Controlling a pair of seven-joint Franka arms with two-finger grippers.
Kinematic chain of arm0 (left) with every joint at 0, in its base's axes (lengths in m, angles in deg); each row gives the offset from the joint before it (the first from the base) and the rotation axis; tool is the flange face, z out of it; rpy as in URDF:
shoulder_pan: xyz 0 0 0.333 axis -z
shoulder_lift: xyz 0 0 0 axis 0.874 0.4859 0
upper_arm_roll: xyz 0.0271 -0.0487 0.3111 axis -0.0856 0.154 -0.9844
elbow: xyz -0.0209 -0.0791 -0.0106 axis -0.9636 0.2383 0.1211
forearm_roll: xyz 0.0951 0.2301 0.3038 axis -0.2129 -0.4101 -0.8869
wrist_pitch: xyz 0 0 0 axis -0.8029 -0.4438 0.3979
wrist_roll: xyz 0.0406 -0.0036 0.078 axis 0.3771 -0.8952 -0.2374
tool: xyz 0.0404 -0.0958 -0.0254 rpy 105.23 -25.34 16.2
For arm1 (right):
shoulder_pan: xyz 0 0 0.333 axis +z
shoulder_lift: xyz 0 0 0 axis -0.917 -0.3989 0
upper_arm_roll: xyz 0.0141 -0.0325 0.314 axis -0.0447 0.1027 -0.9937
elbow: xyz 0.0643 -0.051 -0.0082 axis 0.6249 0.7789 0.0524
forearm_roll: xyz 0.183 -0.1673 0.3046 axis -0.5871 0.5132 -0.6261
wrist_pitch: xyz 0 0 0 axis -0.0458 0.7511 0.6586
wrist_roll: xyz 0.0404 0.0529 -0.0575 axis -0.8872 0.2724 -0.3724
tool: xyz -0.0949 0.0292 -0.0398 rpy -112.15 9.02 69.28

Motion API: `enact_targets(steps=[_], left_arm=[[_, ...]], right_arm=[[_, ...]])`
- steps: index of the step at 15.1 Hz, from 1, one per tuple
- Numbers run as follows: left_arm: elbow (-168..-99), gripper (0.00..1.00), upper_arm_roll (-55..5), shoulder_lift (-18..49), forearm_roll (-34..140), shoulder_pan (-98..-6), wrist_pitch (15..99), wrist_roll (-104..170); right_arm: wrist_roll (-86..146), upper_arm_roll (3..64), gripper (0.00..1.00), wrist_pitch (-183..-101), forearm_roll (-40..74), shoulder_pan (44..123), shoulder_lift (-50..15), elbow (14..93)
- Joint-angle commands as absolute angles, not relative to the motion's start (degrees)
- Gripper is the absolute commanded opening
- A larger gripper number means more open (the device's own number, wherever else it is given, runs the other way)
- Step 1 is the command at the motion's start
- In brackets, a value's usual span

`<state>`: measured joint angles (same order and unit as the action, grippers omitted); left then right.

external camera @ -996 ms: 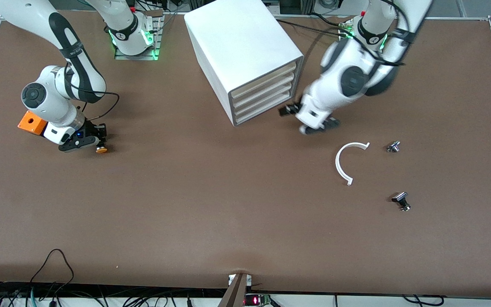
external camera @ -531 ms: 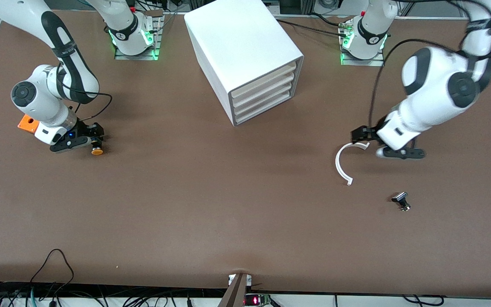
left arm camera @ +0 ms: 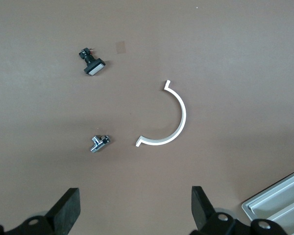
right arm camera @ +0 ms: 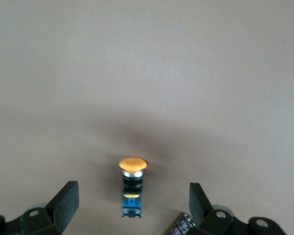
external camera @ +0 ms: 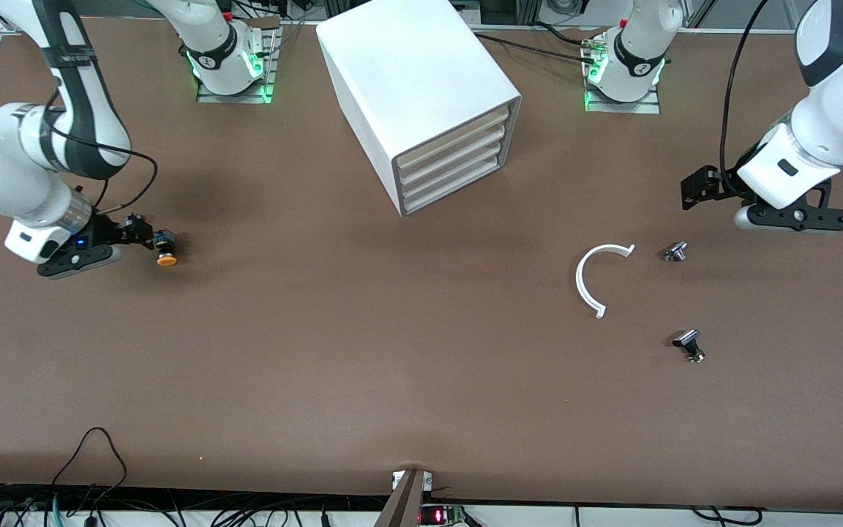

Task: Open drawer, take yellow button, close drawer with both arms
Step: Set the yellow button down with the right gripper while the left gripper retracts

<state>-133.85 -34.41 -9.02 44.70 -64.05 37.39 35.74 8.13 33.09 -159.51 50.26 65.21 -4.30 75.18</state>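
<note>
The button (external camera: 167,258) lies on the table near the right arm's end, its orange cap (right arm camera: 133,164) pointing away from its black-and-blue body. My right gripper (external camera: 77,260) hangs just above it, open, and the button shows between its fingertips (right arm camera: 132,198) without touching them. My left gripper (external camera: 793,219) is open and holds nothing, up over the table toward the left arm's end (left arm camera: 135,210). The white cabinet (external camera: 414,66) stands at mid-table near the bases. Its top drawer (external camera: 454,133) sits flush, shut like the three below.
A white half-ring (external camera: 588,282) (left arm camera: 176,117), a small metal part (external camera: 675,252) (left arm camera: 99,143) and a black-capped part (external camera: 687,342) (left arm camera: 91,66) lie on the table under and near the left gripper. Cables hang along the table edge nearest the camera.
The right gripper opened, let go of the button on the table and drew back upward. The left arm swung away from the cabinet's drawer front toward its own end of the table.
</note>
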Motion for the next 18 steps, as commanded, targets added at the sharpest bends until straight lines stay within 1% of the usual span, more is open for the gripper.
enact_targets(steps=[1, 2, 5, 8, 11, 13, 15, 16, 18], left_arm=[[-132.7, 1.0, -34.3, -9.4, 43.2, -65.6, 35.9, 33.7], [-132.5, 1.0, -34.3, -9.5, 43.2, -66.4, 36.1, 34.3], [-129.0, 1.0, -34.4, -8.7, 43.2, -67.5, 34.5, 33.4], [-127.3, 1.0, -34.6, -8.3, 43.1, -69.1, 34.1, 34.0], [-127.2, 1.0, -33.7, -8.0, 41.5, -69.1, 33.7, 33.8], [-127.2, 1.0, -33.4, -7.9, 41.2, -68.8, 33.9, 33.9], [-127.0, 1.0, -33.3, -7.8, 40.6, -68.7, 34.1, 34.1], [-127.0, 1.0, -33.2, -7.8, 39.4, -68.6, 34.1, 34.2], [-127.0, 1.0, -33.3, -7.8, 39.1, -68.5, 34.0, 34.2]], right_arm=[[8.7, 31.1, 1.0, -151.7, 44.4, 65.3, -4.8, 68.4], [8.8, 31.1, 1.0, -150.7, 44.2, 65.8, -4.7, 67.0], [9.6, 31.1, 1.0, -148.7, 44.0, 68.2, -4.2, 63.7], [17.5, 30.6, 1.0, -144.5, 44.2, 70.5, -3.6, 59.9], [21.4, 30.8, 1.0, -133.5, 45.0, 70.7, -3.6, 52.7], [21.4, 31.8, 1.0, -125.3, 48.9, 70.1, -4.0, 47.5], [21.4, 31.8, 1.0, -121.2, 53.8, 70.2, -3.8, 45.1], [21.4, 31.8, 1.0, -119.8, 54.2, 70.2, -3.5, 44.7], [22.1, 31.8, 1.0, -116.7, 54.7, 70.2, -1.0, 44.8]])
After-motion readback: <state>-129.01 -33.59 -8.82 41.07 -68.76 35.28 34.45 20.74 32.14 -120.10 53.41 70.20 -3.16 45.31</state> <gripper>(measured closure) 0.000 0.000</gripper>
